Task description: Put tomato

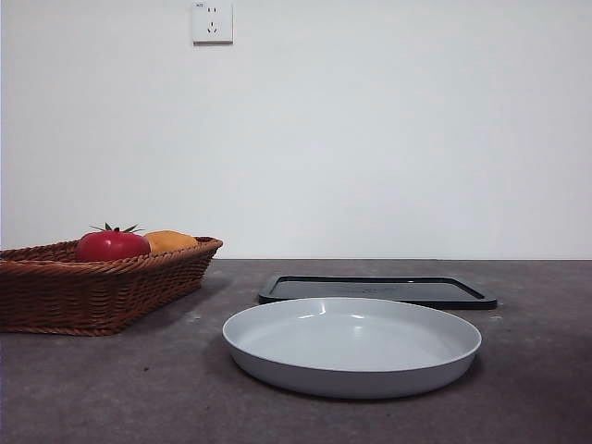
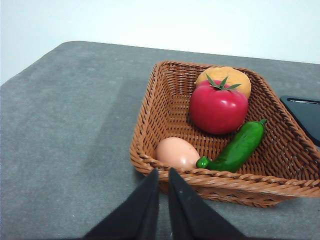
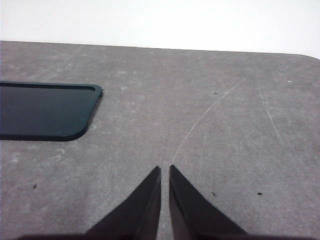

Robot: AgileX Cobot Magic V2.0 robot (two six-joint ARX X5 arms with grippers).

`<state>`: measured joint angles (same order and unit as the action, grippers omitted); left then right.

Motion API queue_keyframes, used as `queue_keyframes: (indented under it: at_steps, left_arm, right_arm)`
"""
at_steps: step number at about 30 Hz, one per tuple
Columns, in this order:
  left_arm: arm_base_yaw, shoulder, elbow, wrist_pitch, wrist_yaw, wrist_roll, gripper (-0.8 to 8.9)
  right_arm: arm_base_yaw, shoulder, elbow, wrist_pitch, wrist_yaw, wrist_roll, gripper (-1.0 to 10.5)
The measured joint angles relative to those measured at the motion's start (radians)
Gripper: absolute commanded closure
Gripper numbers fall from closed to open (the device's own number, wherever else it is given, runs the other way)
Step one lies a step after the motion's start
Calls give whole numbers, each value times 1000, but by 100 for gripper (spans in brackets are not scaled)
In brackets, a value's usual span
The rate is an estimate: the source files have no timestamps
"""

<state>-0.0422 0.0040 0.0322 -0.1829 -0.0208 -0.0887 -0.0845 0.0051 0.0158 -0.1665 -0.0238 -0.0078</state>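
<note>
The glossy red tomato (image 2: 218,110) with a green leafy stem lies in a brown wicker basket (image 2: 150,125), leaning against an orange rounded fruit (image 2: 225,76). In the front view the tomato (image 1: 112,245) peeks over the basket's rim (image 1: 102,277) at the left. My left gripper (image 2: 163,172) is shut and empty, hovering just outside the basket's near rim, by the egg. My right gripper (image 3: 165,169) is shut and empty over bare grey table, away from the basket. Neither arm shows in the front view.
The basket also holds a beige egg (image 2: 177,152) and a green pepper (image 2: 237,147). A white round plate (image 1: 351,344) sits front centre, with a flat black tray (image 1: 375,290) behind it; the tray's corner (image 3: 45,112) appears in the right wrist view.
</note>
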Motion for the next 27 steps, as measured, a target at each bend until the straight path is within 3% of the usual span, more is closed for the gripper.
queue_keyframes:
  at_steps: [9,15,22,27]
  left_arm:
    - [0,0,0,0,0,-10,798]
    - [0,0,2,57,-2,-45,798]
    - [0,34,51,67,-3,-104,798]
    - [0,124,166,0,-3,-140,798]
  right_arm:
    - [0,0,0,44,-8,33,932]
    - [0,0,13,77,-16,150,935]
    - [5,16,129,65,-88,319,935]
    - [8,106,246,3,-161,366,935]
